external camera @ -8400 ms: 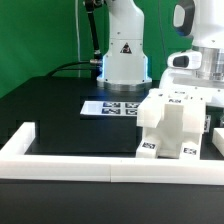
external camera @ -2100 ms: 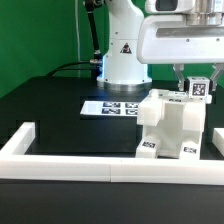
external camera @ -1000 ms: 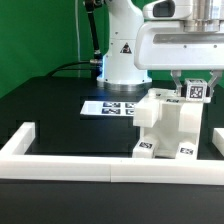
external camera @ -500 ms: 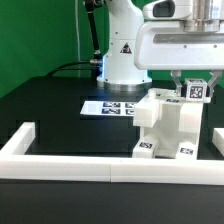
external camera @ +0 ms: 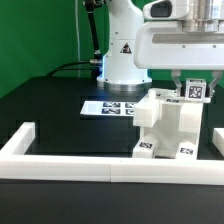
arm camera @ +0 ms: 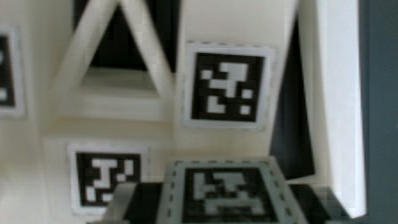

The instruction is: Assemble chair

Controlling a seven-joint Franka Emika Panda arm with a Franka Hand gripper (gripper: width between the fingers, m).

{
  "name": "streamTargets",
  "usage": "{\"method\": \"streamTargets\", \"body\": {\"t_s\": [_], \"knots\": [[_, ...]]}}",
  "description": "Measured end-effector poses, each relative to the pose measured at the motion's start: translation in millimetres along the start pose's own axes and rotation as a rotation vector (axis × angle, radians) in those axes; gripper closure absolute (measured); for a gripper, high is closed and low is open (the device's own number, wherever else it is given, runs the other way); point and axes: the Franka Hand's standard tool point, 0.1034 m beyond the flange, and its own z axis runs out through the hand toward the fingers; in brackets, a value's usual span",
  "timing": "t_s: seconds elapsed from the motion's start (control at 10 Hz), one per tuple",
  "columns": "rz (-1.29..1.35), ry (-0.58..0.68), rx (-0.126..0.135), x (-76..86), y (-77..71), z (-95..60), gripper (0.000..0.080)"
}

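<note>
The partly built white chair (external camera: pixel 168 125) stands on the black table at the exterior view's right, with tags on its lower front. My gripper (external camera: pixel 196 84) hangs over its top right corner, shut on a small white tagged chair part (external camera: pixel 197 91) that sits at or just above the chair's top. I cannot tell whether they touch. In the wrist view the held part (arm camera: pixel 222 192) sits between my dark fingers (arm camera: pixel 139 203), and the chair's tagged faces (arm camera: pixel 228 85) lie close beyond it.
The marker board (external camera: pixel 112 107) lies flat behind the chair, in front of the robot base (external camera: pixel 122 55). A long white border rail (external camera: pixel 60 166) runs along the table's front and up the exterior view's left side.
8.4 s ago the gripper was low at the right. It then came over the chair with the tagged part and sank slightly. Over the last second nothing has visibly moved.
</note>
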Motion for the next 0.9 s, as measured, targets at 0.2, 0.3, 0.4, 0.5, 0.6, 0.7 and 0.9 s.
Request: {"method": "streamTargets", "body": {"t_s": [0.2,0.3,0.4,0.5,0.6,0.7,0.9], "knots": [[0.108,0.000,0.000,-0.1,-0.2,0.0,0.0525],[0.169,0.000,0.000,-0.1,-0.3,0.0,0.0525],[0.229,0.000,0.000,-0.2,-0.4,0.0,0.0525],[0.290,0.000,0.000,-0.2,-0.5,0.0,0.0525],[0.331,0.000,0.000,-0.2,-0.6,0.0,0.0525],[0.411,0.000,0.000,-0.3,-0.7,0.0,0.0525],[0.514,0.000,0.001,-0.4,-0.8,0.0,0.0525]]}}
